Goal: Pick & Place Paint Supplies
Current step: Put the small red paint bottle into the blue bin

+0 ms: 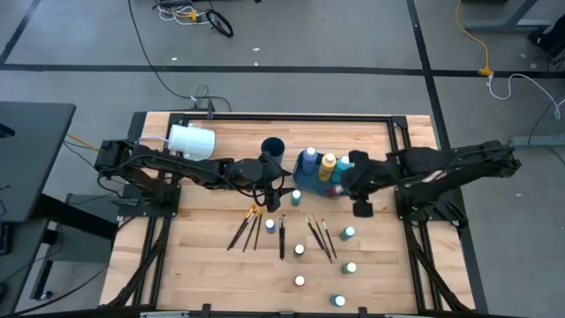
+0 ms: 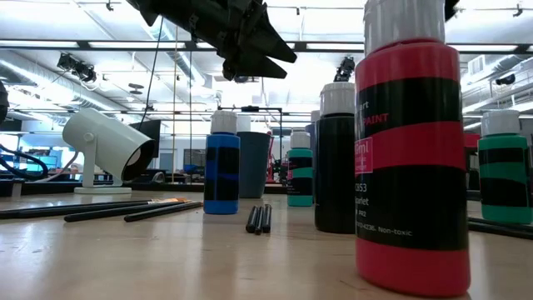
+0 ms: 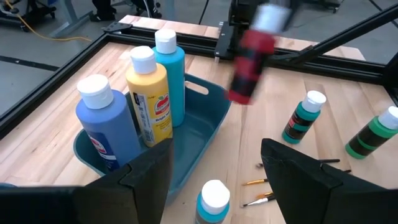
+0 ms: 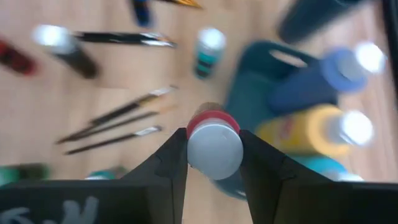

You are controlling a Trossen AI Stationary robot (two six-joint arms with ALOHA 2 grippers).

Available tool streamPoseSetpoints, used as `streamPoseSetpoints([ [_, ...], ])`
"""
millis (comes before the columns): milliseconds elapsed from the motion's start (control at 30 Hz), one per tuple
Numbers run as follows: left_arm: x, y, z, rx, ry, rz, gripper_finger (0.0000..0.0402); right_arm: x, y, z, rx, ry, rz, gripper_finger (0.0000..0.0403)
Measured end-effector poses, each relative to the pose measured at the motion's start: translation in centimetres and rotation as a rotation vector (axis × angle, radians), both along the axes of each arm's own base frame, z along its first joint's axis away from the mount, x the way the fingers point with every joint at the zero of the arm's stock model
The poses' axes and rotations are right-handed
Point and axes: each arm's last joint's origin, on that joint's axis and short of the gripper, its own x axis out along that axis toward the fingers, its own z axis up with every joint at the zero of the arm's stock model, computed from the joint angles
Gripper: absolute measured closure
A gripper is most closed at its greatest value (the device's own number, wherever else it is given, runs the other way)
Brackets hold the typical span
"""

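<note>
Wooden desk (image 1: 203,265) below, right fingers (image 4: 213,155) clamp an upright red bottle (image 3: 250,59) just beside the bin (image 3: 199,134); left fingers (image 3: 214,174) spread wide.

Three tall white-capped paint bottles (image 3: 149,93) stand in one teal plastic tray (image 3: 198,134). One red white-capped bottle (image 3: 251,53) is aloft. Seven small white-capped bottles (image 1: 299,250) stand loose. Thin brushes (image 1: 265,227) are too bunched to count.
</note>
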Motion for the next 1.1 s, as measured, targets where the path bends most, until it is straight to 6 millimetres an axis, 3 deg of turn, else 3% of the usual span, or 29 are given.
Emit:
streamPoseSetpoints([
  [267,0.0,0.0,0.0,-0.008,-0.001,0.003,0.0152,2.6,-2.8,-3.6,0.026,0.215,-0.156,0.0288],
  [500,0.0,-0.1,0.0,-0.007,0.001,0.0,0.0152,4.3,-3.4,-6.5,0.073,0.339,-0.286,0.0286],
  [1100,0.0,-0.1,0.0,-0.007,0.006,0.0,0.0152,4.1,-3.5,-7.3,0.068,0.391,-0.407,0.0284],
])
